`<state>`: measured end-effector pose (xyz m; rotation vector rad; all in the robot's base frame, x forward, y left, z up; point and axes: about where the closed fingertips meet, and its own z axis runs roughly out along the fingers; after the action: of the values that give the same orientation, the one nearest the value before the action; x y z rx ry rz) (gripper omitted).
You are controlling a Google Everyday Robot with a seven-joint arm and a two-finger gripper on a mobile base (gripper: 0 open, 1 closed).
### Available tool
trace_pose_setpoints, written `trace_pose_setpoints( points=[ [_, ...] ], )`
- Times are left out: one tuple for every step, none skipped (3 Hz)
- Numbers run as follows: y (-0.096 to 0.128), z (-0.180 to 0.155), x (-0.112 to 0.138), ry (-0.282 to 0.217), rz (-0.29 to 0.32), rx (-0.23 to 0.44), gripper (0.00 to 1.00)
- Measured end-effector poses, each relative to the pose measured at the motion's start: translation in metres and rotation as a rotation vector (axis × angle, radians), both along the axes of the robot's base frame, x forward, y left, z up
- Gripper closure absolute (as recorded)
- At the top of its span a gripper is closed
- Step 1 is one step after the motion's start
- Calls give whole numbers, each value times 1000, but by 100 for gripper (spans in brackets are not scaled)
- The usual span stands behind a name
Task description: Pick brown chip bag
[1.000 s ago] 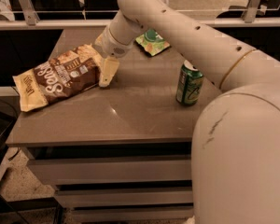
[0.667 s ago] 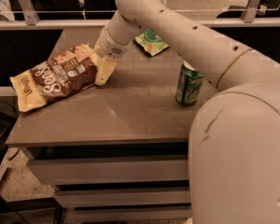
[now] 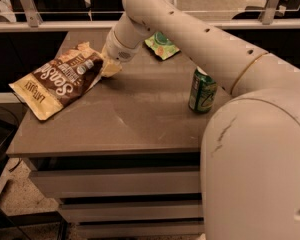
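Observation:
The brown chip bag (image 3: 60,81) has a dark brown centre, cream-yellow ends and white script. It lies at the left of the table (image 3: 140,119), its lower left end past the table's left edge. My gripper (image 3: 109,66) is at the bag's right end, at the tip of the cream arm that reaches in from the right. It is shut on that end, which is raised a little off the table. One cream finger (image 3: 112,69) shows beside the bag; the other is hidden behind it.
A green soda can (image 3: 202,90) stands upright at the right of the table, close to my arm. A small green snack bag (image 3: 161,45) lies at the back. Drawers (image 3: 120,181) sit below the tabletop. A rail (image 3: 50,25) runs behind.
My gripper has hardly moved. The bag's right end is now pinched in it, and the bag has shifted a little left.

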<state>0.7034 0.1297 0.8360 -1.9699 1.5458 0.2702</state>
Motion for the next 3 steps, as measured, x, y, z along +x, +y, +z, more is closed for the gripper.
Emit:
trace_pose_setpoints(
  points=[
    [-5, 36, 5, 4, -40, 82, 100],
    [-24, 89, 15, -37, -102, 157, 100],
    [-38, 141, 18, -81, -142, 235, 100]
  ],
)
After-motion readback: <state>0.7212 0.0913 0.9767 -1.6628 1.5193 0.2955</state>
